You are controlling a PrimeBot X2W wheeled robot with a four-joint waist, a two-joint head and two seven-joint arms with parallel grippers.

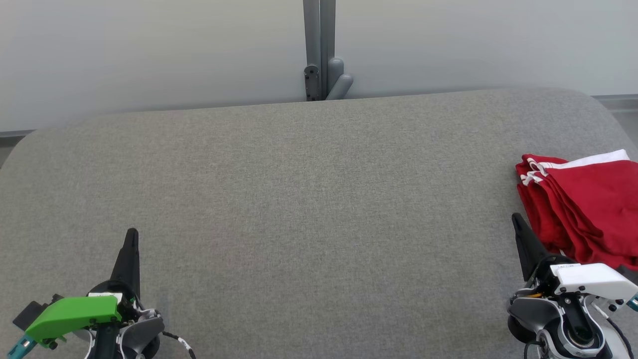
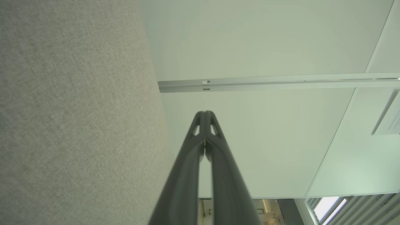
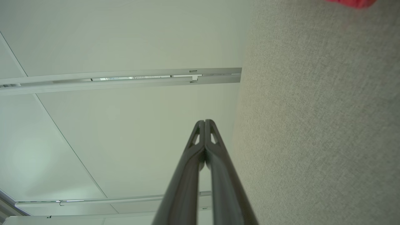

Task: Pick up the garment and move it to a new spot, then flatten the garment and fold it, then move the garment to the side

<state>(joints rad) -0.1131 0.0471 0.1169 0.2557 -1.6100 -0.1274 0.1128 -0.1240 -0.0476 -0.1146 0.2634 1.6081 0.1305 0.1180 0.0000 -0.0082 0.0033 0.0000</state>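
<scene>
Grey surface [image 1: 299, 199]; garment [image 1: 588, 199] just beside right end effector [image 1: 515, 218], closed; left end effector [image 1: 132, 232] closed.

garment [image 1: 588, 204] | red, white trim | folded | table's right edge

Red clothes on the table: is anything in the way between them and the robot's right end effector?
No, nothing visible is in the way. The shut right end effector is right beside the left edge of the folded red garment, at the right side of the grey table.
</scene>
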